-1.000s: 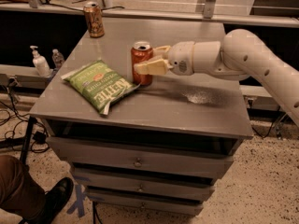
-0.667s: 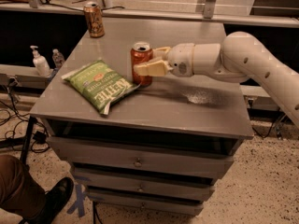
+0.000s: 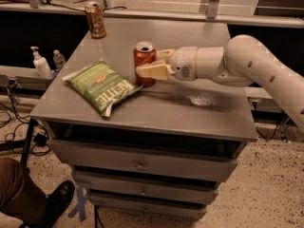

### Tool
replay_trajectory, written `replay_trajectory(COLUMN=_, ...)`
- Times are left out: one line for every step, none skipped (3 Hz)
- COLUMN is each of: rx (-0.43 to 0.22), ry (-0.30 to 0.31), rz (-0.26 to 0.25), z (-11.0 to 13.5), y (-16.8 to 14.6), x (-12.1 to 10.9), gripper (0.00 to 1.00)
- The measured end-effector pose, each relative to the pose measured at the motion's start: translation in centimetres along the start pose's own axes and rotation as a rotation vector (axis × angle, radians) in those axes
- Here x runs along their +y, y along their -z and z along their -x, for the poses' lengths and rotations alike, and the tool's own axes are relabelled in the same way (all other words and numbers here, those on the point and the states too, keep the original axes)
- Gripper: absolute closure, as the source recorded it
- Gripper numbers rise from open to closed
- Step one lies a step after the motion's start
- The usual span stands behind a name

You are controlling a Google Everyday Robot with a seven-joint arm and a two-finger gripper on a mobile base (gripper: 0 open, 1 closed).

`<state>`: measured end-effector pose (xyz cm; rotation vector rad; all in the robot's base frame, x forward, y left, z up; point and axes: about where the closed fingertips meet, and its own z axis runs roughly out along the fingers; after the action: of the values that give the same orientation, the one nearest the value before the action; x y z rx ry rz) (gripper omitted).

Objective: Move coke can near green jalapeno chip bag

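The small red aluminium coke can point(image 3: 144, 61) stands upright on the grey metal drawer cabinet point(image 3: 199, 115), just beside the right corner of the flat light green jalapeno chip bag point(image 3: 101, 86). The white two-finger gripper point(image 3: 149, 63), reaching in from the right, is opening around the can, one finger before it and one behind. A gold-brown can point(image 3: 95, 19) stands well apart at the far left corner.

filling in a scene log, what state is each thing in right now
green jalapeno chip bag: lying flat on the table, sealed
coke can: upright, close by the bag's right corner
gold can: upright at the table's back left
gripper: low over the table, at the coke can
drawers: shut
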<state>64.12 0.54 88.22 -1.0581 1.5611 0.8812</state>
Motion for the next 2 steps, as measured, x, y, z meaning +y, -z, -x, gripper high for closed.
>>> replay_trajectory(rx=0.0, ry=-0.008, rz=0.0, z=-0.07, y=0.16, x=0.13, gripper=0.0)
replay_trajectory(rx=0.001, ry=-0.01, rz=0.0, z=-0.09, y=0.21, x=0.18, gripper=0.0)
